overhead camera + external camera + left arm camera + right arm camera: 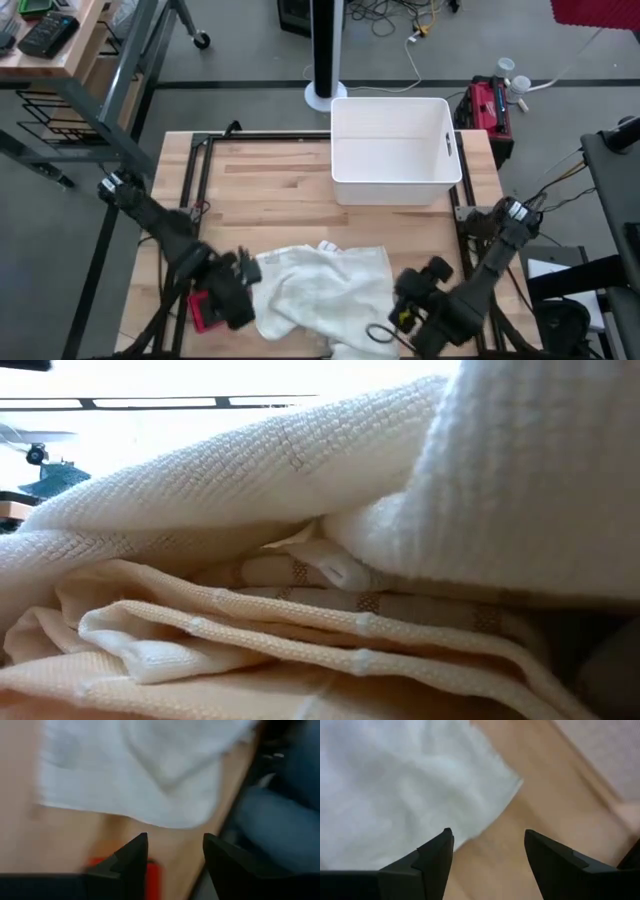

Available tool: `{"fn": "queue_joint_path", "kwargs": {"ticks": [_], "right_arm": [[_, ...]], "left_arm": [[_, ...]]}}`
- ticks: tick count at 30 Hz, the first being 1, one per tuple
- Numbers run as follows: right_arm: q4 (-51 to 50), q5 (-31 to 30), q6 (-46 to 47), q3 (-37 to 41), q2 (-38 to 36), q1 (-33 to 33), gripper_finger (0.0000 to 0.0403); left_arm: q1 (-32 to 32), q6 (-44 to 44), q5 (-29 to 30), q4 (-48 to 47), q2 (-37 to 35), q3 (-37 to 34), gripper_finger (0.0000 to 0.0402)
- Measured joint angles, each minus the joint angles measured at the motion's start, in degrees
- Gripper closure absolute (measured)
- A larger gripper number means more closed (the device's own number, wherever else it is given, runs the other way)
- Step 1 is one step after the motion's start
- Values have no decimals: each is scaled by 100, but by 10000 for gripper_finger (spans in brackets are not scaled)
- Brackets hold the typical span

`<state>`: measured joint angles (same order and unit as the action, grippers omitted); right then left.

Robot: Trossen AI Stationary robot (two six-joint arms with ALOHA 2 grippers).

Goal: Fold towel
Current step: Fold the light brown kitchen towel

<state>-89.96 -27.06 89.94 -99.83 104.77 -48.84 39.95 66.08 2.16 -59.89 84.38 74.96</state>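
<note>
A white towel [320, 285] lies bunched in loose folds on the wooden table [270, 190], near its front edge. Its folds fill the low view [300, 510]. My left gripper [250, 273] hovers open at the towel's left edge, fingers tilted down, with bare wood between the fingertips [175, 837] and the towel [150, 770] just ahead. My right gripper [405, 293] hovers open at the towel's right edge. One towel corner [512, 785] lies ahead of its fingertips [487, 832].
A white bin [395, 150] stands at the table's far right. A flat red object [203, 312] lies under my left gripper near the front left. A small dark loop [378, 333] lies at the towel's near right. Bare wood stretches between towel and bin.
</note>
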Motion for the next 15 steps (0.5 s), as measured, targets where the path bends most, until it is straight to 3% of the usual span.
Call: {"fn": "queue_joint_path", "kwargs": {"ticks": [4, 8, 11, 15], "right_arm": [[152, 112, 951, 218, 84, -514, 168], [639, 266, 1760, 627, 210, -921, 171], [1497, 257, 2088, 1102, 225, -1111, 170], [2818, 89, 2114, 1748, 232, -1217, 163]], "left_arm": [[665, 1083, 611, 1615, -9, -591, 232], [917, 1615, 915, 3209, 55, -1300, 245], [967, 2100, 886, 3820, 152, -1736, 252], [1035, 2839, 546, 3881, 229, -2098, 254]]}}
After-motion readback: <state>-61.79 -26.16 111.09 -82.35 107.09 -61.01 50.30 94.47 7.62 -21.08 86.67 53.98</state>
